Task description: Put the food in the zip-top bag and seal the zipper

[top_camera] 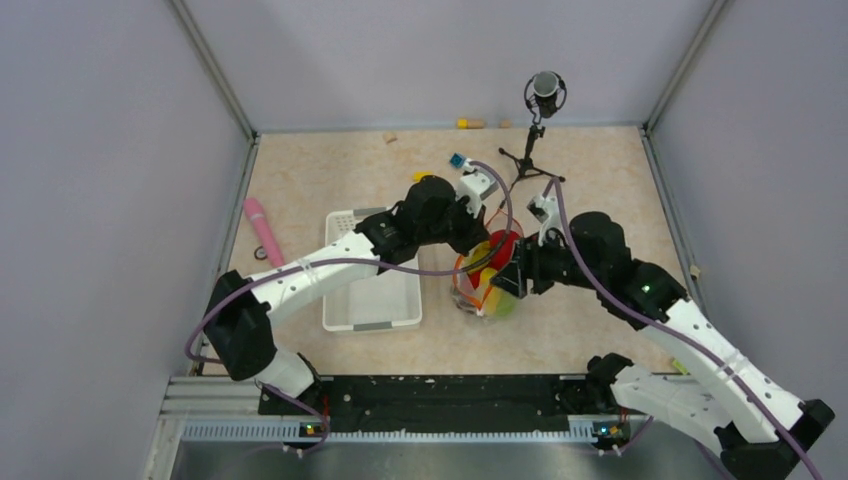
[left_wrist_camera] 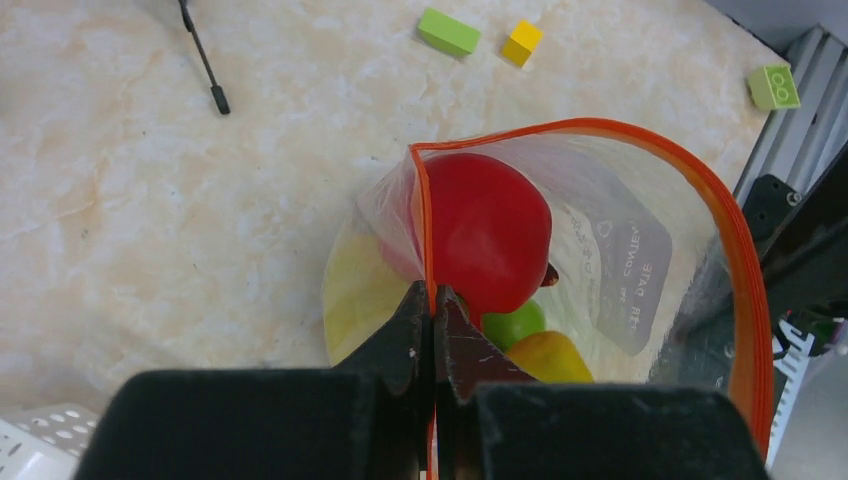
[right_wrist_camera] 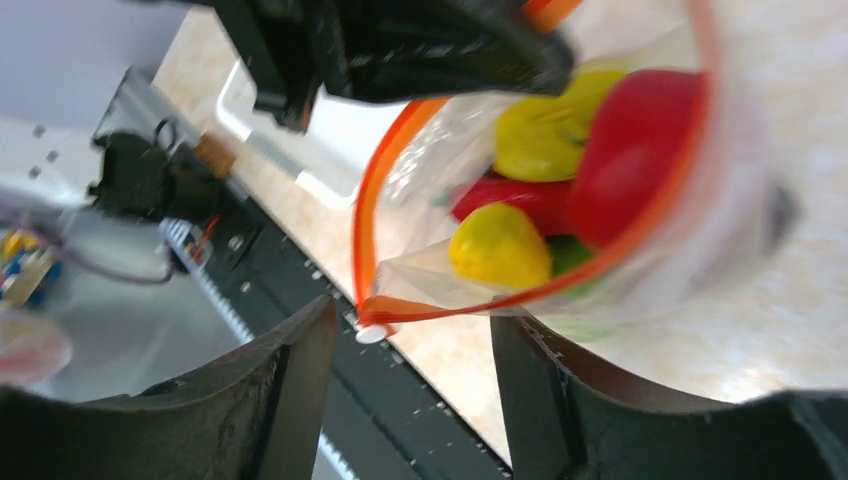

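The zip-top bag (left_wrist_camera: 600, 190) stands on the bench (left_wrist_camera: 150, 200) between the two claws, its mouth gaping upward. The zipper (left_wrist_camera: 748, 300) runs round that mouth as an unsealed orange-red loop. The left claw (left_wrist_camera: 432, 300) is fully closed, pinching one side of the zipper between its fingertips, so the open mouth spreads directly ahead of it. The right claw (right_wrist_camera: 410, 318) stands about half open with nothing in its grip. The end corner of the zipper sits in the gap between its two fingers, and I cannot tell whether it touches either one.

The food lies inside the bag, below and ahead of the left claw. The red apple (left_wrist_camera: 485, 235) is just beyond the fingertips, and the green fruit (left_wrist_camera: 515, 325) and a yellow piece (left_wrist_camera: 548, 357) sit under it. From the right claw's side a red chili (right_wrist_camera: 525, 198) shows among them. The bag's white label (left_wrist_camera: 628, 280) is on the wall facing the left claw.

Farther out, a white basket (top_camera: 372, 300) rests on the bench beside the left arm, on the side of the left claw away from the right claw. Well beyond the left claw lie a green block (left_wrist_camera: 448, 32), a yellow block (left_wrist_camera: 521, 43) and another green block (left_wrist_camera: 774, 87). A pink stick (top_camera: 262, 228) lies past the basket, and a microphone stand (top_camera: 540, 100) rises on the far side of both claws.
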Controlling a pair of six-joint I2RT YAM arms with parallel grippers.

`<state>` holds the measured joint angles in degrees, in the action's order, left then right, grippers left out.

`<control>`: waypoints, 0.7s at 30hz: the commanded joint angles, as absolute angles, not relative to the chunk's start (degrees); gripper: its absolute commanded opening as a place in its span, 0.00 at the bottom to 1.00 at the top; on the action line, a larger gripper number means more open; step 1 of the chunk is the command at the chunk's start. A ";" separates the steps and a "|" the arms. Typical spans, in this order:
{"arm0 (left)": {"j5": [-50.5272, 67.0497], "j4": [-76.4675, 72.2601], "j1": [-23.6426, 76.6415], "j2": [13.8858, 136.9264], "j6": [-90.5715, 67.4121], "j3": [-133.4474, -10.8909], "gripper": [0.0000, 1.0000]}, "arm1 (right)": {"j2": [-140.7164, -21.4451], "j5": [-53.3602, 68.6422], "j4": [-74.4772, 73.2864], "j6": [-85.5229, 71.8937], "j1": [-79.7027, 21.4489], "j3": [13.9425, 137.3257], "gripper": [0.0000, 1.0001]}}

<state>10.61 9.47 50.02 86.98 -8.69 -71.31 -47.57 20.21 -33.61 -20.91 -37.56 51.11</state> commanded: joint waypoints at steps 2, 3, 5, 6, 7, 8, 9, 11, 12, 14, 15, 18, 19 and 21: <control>16.79 10.35 50.01 87.38 -0.74 -76.93 0.00 | -44.24 0.49 -44.64 -19.33 -36.91 60.73 0.62; 17.44 10.75 50.01 87.56 -0.48 -77.32 0.00 | -44.18 -2.34 -46.06 -19.18 -36.91 61.83 0.63; 18.86 11.42 50.06 87.91 1.92 -78.24 0.00 | -43.98 -6.22 -47.62 -18.98 -36.90 63.70 0.65; 19.50 11.88 50.02 88.20 2.66 -78.75 0.00 | -43.97 -7.97 -47.68 -18.85 -36.91 64.38 0.66; 20.33 12.47 50.05 88.45 3.44 -79.40 0.00 | -44.00 -9.47 -47.56 -19.01 -36.92 64.92 0.67; 21.09 12.84 50.02 88.78 4.07 -79.90 0.00 | -44.19 -10.69 -47.22 -19.49 -36.92 65.31 0.67; 22.30 13.10 50.01 89.06 4.80 -80.46 0.00 | -44.53 -10.87 -46.71 -19.66 -36.87 65.62 0.67; 24.14 13.88 50.01 89.85 6.00 -81.65 0.00 | -45.52 -9.25 -45.25 -19.32 -36.92 65.60 0.67; 24.66 14.26 50.02 90.21 6.39 -82.33 0.00 | -46.16 -8.06 -44.74 -19.24 -36.91 65.42 0.66; 25.84 15.55 50.01 91.06 7.40 -83.80 0.00 | -47.75 -4.98 -43.54 -18.80 -36.91 64.87 0.65; 26.43 16.05 50.08 91.52 7.82 -84.37 0.00 | -48.40 -4.17 -43.00 -18.60 -36.91 64.41 0.65; 28.17 16.98 50.07 92.56 8.77 -85.64 0.00 | -50.02 -3.37 -40.58 -18.63 -36.91 63.04 0.65; 28.77 17.36 50.02 92.90 9.07 -86.09 0.00 | -50.67 -3.43 -39.97 -18.63 -36.92 62.72 0.64; 29.58 18.05 50.03 93.39 9.50 -86.88 0.00 | -51.70 -4.15 -38.91 -19.12 -36.92 62.20 0.63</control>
<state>25.17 18.37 50.02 92.97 7.03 -83.11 -50.46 -4.43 -43.31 -19.46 -37.34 62.92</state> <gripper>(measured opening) 0.015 0.642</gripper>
